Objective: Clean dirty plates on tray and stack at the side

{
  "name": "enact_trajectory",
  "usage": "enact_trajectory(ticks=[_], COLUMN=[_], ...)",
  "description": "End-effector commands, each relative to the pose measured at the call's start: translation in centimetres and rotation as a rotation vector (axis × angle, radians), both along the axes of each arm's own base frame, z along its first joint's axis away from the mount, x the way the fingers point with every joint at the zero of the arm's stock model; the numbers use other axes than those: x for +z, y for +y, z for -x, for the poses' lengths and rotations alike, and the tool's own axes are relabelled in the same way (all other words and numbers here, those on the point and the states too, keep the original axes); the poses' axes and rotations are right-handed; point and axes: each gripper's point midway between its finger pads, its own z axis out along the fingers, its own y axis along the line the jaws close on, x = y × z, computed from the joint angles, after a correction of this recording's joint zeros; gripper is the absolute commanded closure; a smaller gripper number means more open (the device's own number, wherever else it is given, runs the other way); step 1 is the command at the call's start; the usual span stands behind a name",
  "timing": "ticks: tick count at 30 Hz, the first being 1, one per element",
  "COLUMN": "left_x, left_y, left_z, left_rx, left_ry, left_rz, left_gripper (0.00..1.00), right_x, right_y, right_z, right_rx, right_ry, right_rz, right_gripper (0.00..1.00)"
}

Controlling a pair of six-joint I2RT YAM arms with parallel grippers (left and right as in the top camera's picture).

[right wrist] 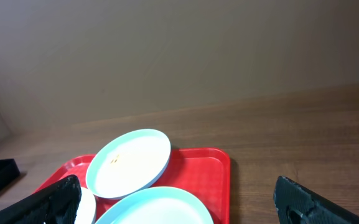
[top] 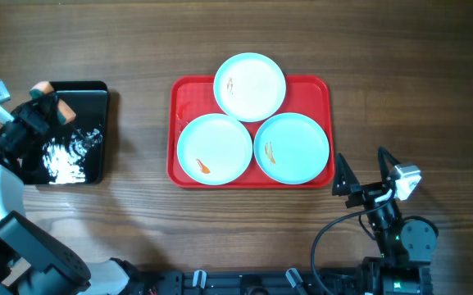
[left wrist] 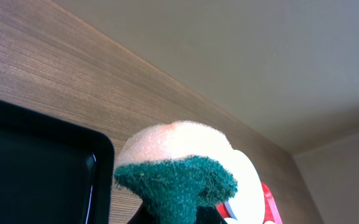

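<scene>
- In the left wrist view, a peach-and-green scouring sponge [left wrist: 176, 162] fills the foreground and hides the fingers holding it.
- From overhead we see the left gripper [top: 52, 102] clamped on that sponge over a corner of the glossy black rectangular tray [top: 88, 97].
- The right wrist view cuts off the two nearer plates.
- The large red rectangular plastic tray [top: 188, 97] lies mid-way on the brown wooden surface [top: 425, 82], its long axis running left to right.
- Three round pale mint-white plates [top: 250, 86] fill it, each smeared orange; the far one overhangs the rim.
- We find the right gripper [top: 366, 170] empty, its fingers spread wide, near the tray's right corner.
</scene>
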Motion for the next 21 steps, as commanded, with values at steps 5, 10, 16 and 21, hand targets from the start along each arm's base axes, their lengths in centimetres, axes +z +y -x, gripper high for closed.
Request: enact_trajectory(ticks=[5, 10, 16, 21], left_x=[1.25, 1.18, 1.10, 1.09], left_y=[-0.33, -0.36, -0.40, -0.41], left_z=[0.23, 0.26, 0.30, 0.31], left_rx=[-0.017, -0.016, -0.017, -0.017], left_ry=[-0.029, -0.024, -0.020, -0.020], left_rz=[-0.003, 0.001, 0.005, 0.003], left_gripper=[0.96, 0.96, 0.96, 0.96], right_x=[0.05, 0.05, 0.06, 0.05], right_y=[0.10, 0.10, 0.10, 0.10], right_z=[0.03, 0.03, 0.03, 0.03], right_rx=[0.007, 0.008, 0.007, 0.008], right_ry=[-0.001, -0.001, -0.002, -0.001], right_rz=[-0.006, -0.006, -0.006, -0.006], right_gripper=[0.00, 0.00, 0.00, 0.00])
